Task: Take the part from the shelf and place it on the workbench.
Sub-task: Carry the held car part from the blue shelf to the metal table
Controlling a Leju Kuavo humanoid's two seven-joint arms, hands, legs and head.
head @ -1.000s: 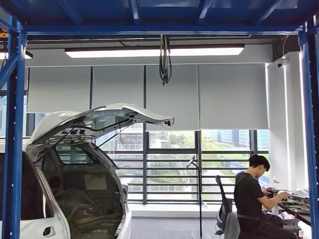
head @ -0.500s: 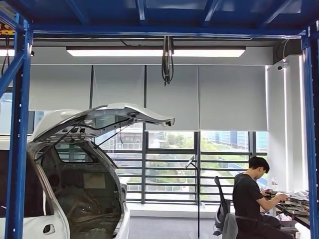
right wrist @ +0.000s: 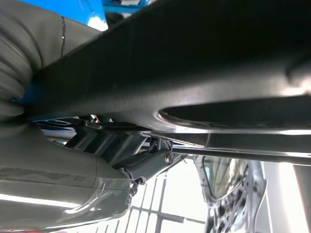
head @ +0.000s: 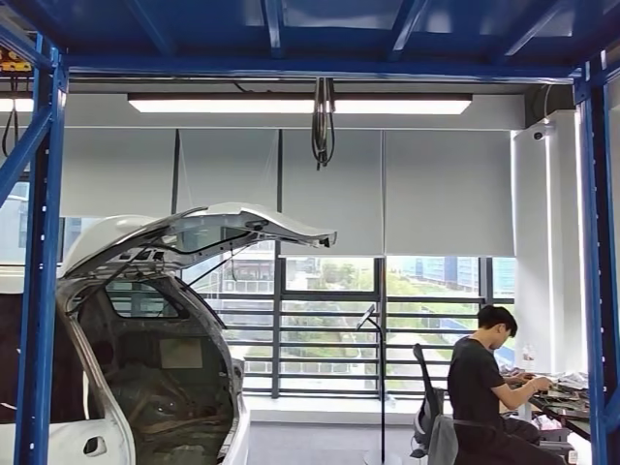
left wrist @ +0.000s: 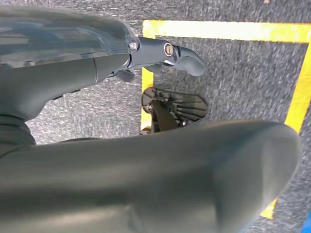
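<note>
Part (right wrist: 205, 63), dark, textured, in R robot hand (right wrist: 121, 174); L robot hand (left wrist: 146, 53) open, unladen.

A: What's cut off in the head view?
B: The white car (head: 132, 368), at seven o'clock.
A: The left hand (left wrist: 121, 116)?
B: Open; its grasp is empty.
</note>
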